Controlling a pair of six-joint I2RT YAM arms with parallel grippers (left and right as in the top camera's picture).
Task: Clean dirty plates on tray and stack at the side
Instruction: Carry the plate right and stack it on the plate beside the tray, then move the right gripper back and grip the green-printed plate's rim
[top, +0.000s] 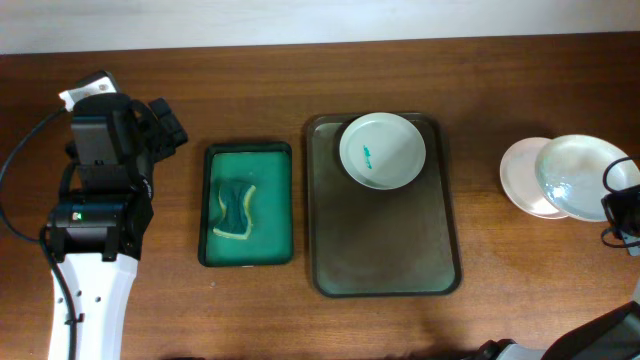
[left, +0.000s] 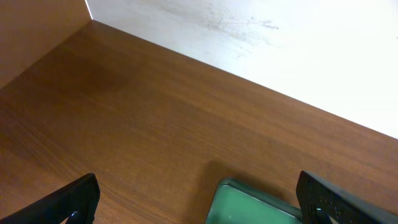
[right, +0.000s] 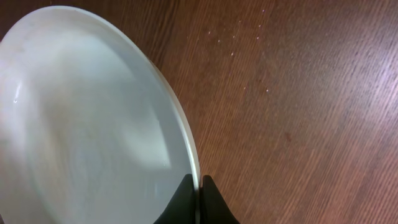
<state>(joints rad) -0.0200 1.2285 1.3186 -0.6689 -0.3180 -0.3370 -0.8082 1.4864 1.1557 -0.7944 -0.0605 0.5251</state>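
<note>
Teal-smeared plate (top: 381, 150) at far end of tray (top: 385, 250), sponge (top: 233, 208) in green tray (top: 248, 255), right gripper (right: 199, 193) pinching rim of seemingly clean plate (right: 81, 124) by right edge, left gripper (left: 199, 205) spread wide.

Partly hidden: lower plate (top: 518, 176) under upper plate (top: 580, 172); green tray (left: 249, 202) cropped

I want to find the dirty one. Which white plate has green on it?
The plate on the dark tray: it has a teal smear in the middle. The two plates at the right show none.
</note>
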